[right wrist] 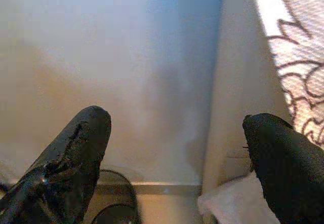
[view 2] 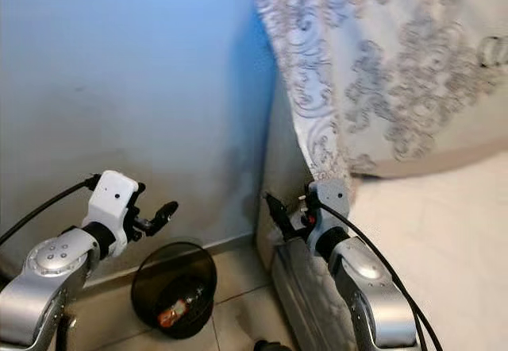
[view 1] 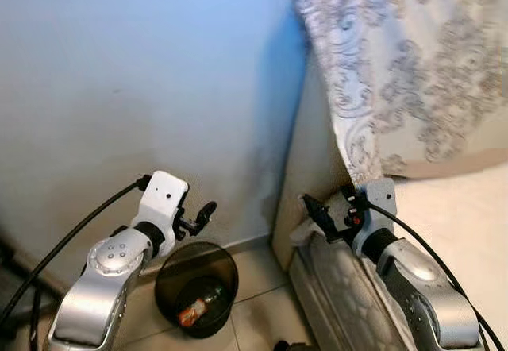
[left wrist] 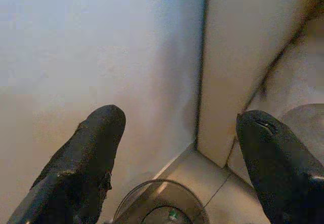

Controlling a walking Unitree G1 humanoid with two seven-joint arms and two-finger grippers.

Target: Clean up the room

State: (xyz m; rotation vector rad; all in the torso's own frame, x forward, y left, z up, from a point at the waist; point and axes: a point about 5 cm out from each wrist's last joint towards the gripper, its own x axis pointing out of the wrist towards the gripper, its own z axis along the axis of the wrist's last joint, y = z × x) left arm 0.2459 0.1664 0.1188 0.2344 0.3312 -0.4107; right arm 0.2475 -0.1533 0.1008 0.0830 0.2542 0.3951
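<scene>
A dark round waste bin (view 1: 197, 287) stands on the tiled floor against the pale wall, with a red-labelled plastic bottle lying inside. My left gripper (view 1: 200, 217) is raised above the bin, open and holding nothing; its fingers (left wrist: 91, 158) point at the wall corner, and the bin's rim (left wrist: 152, 203) shows below them. Beside the bed's edge my right gripper (view 1: 317, 212) is also open and holding nothing, its fingers (right wrist: 76, 153) spread wide toward the wall.
A bed (view 1: 460, 232) with a white mattress fills the right side, its beige headboard (view 1: 309, 160) meeting the wall. A patterned grey-and-cream cloth (view 1: 405, 65) hangs over the headboard. Black cables trail from both arms. A dark object (view 1: 279, 345) lies on the floor near the bed's base.
</scene>
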